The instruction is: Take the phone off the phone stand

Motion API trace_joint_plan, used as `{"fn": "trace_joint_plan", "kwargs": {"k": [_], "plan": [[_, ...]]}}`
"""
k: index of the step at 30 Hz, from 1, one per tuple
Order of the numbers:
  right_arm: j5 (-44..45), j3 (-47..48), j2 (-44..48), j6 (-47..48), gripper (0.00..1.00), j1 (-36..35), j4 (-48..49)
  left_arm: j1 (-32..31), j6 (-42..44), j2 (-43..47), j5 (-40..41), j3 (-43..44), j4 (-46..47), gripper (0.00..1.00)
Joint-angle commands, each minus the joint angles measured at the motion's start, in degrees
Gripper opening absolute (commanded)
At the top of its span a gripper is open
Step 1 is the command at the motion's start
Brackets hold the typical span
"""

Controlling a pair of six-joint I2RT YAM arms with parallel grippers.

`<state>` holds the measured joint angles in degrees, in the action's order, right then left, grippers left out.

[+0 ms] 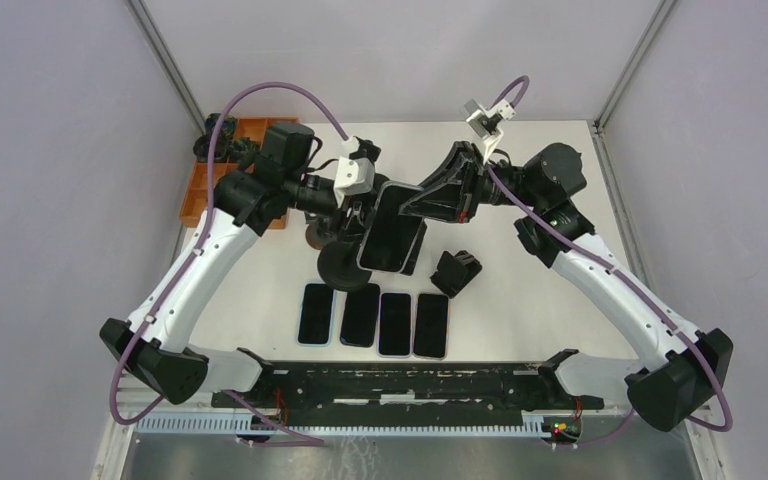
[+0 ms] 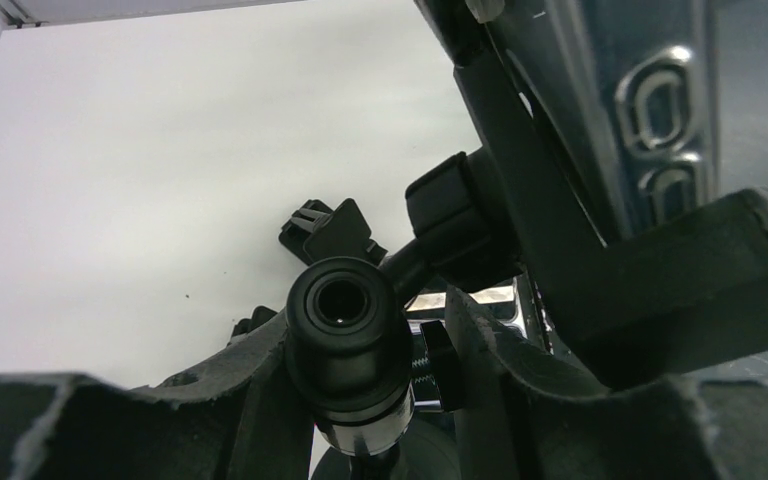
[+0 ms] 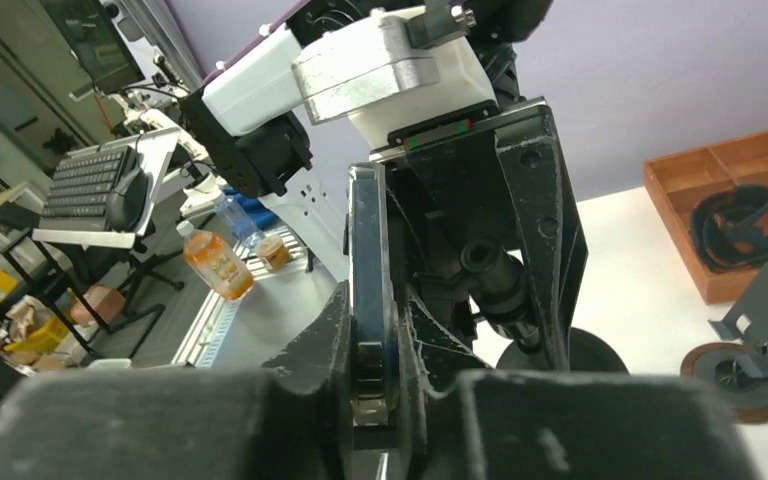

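The left gripper (image 2: 360, 350) clamps the phone stand (image 2: 345, 330) at its stem. Above the stand base, the phone (image 3: 368, 250) sits in the cradle, long axis tilted steeply. From the stand's right, the right gripper (image 3: 372, 345) pinches it face-to-back. Judged: pull along that axis.

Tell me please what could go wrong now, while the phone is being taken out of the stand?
The right gripper pinches the phone on its smooth faces, so it may slip when pulled. The clamp looks closed on the phone; if the left gripper lets the stand turn, it could tip. A dropped phone could hit the row of phones lying below.
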<state>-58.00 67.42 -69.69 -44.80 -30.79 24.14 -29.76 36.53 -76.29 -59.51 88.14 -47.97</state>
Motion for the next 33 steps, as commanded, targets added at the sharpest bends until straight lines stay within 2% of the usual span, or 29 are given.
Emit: {"fn": "trace_joint_plan", "kwargs": {"k": [1,2,5,11,14,20,26,33], "plan": [[-0.54,3.07,-0.35,-1.92,0.03,-0.22,5.55,-0.12,2.12,1.98,-2.37,3.22,2.99,0.02],[0.47,3.82,-0.65,-2.47,0.0,0.0,5.93,-0.2,3.49,1.94,-2.09,3.02,2.17,0.02],[3.38,5.01,-1.15,-4.23,0.0,0.69,8.59,-0.42,9.33,1.76,-0.6,2.35,-2.97,0.02],[6.36,4.75,-1.58,-13.18,0.0,3.48,20.16,-1.62,24.91,1.93,4.26,1.18,-13.55,0.02],[7.03,4.83,-1.95,-18.73,0.0,5.57,27.05,-1.88,30.05,1.98,6.81,0.75,-17.16,0.02],[9.68,4.17,-2.12,-26.61,0.0,7.93,36.93,-2.06,30.66,2.64,8.36,-1.02,-17.71,0.02],[9.88,3.06,-0.34,-24.16,0.0,8.51,35.02,-2.06,24.16,2.33,8.81,-1.07,-14.79,0.02],[9.31,9.22,-0.17,-26.85,0.0,13.95,33.87,-2.06,24.43,3.24,12.39,-3.4,-14.99,0.02]]}}
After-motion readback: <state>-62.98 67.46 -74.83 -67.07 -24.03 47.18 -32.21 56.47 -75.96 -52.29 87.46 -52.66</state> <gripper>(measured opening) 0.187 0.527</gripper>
